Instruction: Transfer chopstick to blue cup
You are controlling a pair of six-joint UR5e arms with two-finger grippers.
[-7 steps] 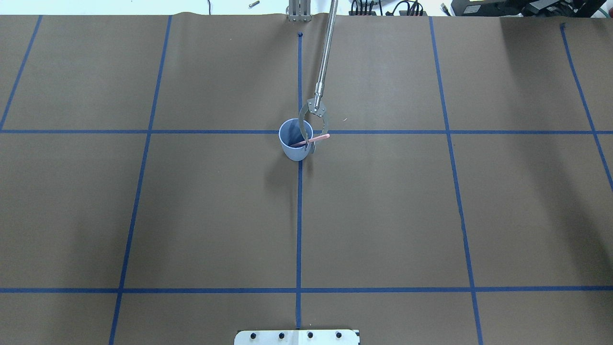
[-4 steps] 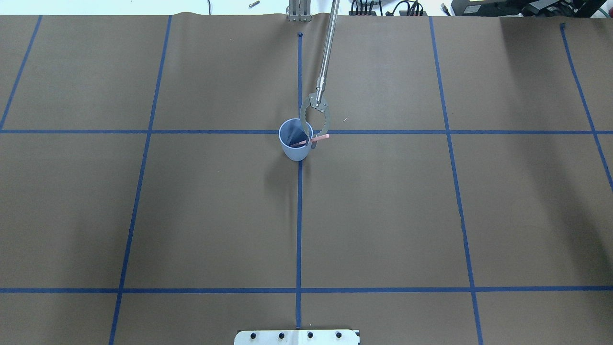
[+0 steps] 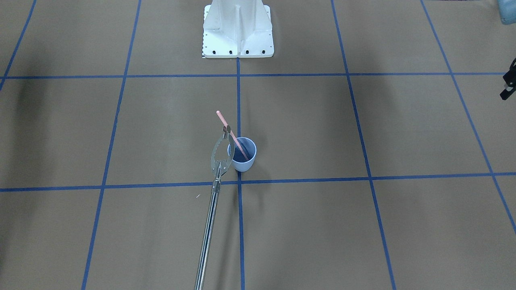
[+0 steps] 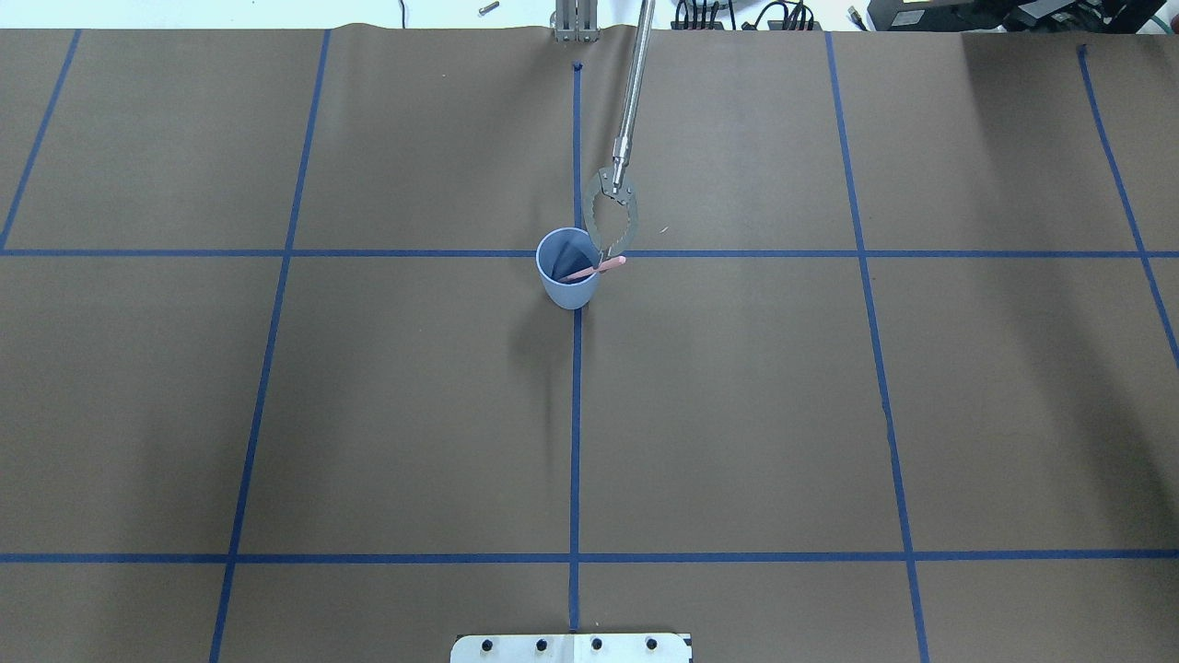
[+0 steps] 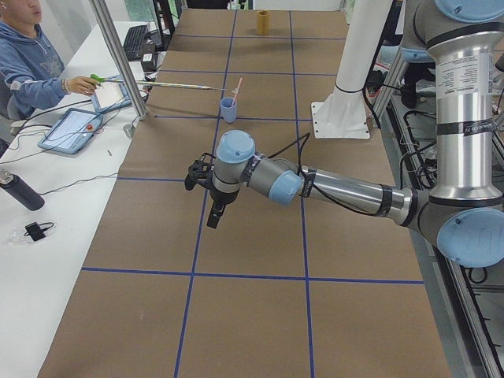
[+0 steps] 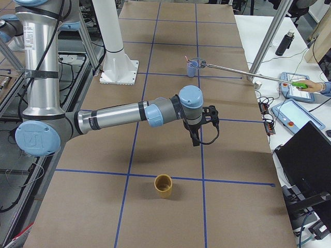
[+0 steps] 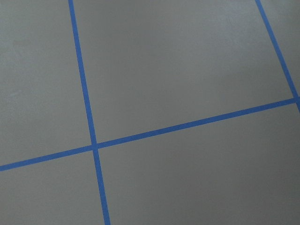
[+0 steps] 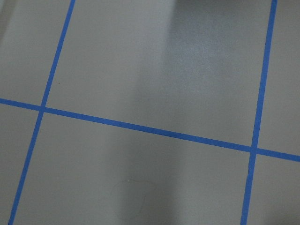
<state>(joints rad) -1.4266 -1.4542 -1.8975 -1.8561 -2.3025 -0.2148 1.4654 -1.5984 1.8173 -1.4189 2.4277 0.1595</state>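
The long grabber (image 4: 632, 92) is backing off now. A second ago its metal loop sat right over the blue cup (image 3: 244, 164); now it slides back along its own line toward the person (image 5: 31, 67) working it from the far side of the worktop (image 4: 368, 414). The chopstick (image 3: 223, 121) stays put, lower end down inside the cup, upper end slanting out over the rim. The grabber's jaws look drawn together right at the stick, above the rim. From here I can't tell whether they still pinch it or only brush past. I wouldn't call the transfer done yet: the stick is in the cup, but the grabber may still draw it back out. Both robot arms hang well off to the sides; for the left gripper (image 5: 197, 175) and the right gripper (image 6: 213, 114) I can't tell whether the jaws are apart or together.
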